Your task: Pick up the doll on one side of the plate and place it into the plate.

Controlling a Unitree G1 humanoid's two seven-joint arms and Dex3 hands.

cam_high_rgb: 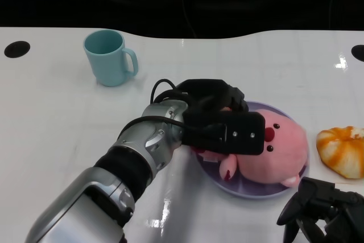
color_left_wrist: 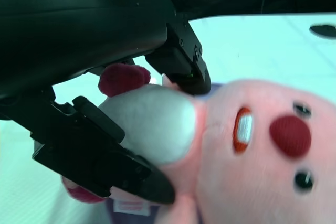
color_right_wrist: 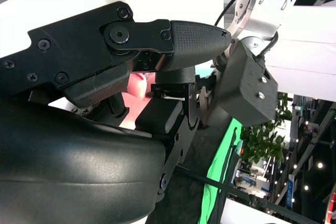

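Two black two-fingered hands show in the head view. Left hand (cam_high_rgb: 219,119) reaches in from the near left on its silver forearm (cam_high_rgb: 151,140) and lies over the pink plush doll with a red nose and grey belly (cam_high_rgb: 278,152). Left wrist view: black fingers (color_left_wrist: 100,161) lie on both sides of the doll's (color_left_wrist: 252,145) grey belly, and the hand is opening around the doll's body. Doll's face, red nose and dark eyes point away from the palm.

Doll lies on its back inside the round pale purple plate (cam_high_rgb: 250,189), head toward the right, one dark red foot near the plate's near-left rim. Plate sits right of centre on the white table (cam_high_rgb: 68,118). Cannot tell whether the doll's full weight rests on the plate or is partly carried by the hand.

Right hand (cam_high_rgb: 321,209) sits at the near right edge, apart from the plate, with fingers curled downward; nothing visible in it. Right wrist view shows its own shell and fingers (color_right_wrist: 194,38) close up, with some pink plush and the room beyond; grip state cannot be told for certain.

Teal ceramic mug with handle (cam_high_rgb: 109,57) stands upright at far left, well apart from the plate. Orange-and-white striped rounded object (cam_high_rgb: 343,151) lies just right of the plate.
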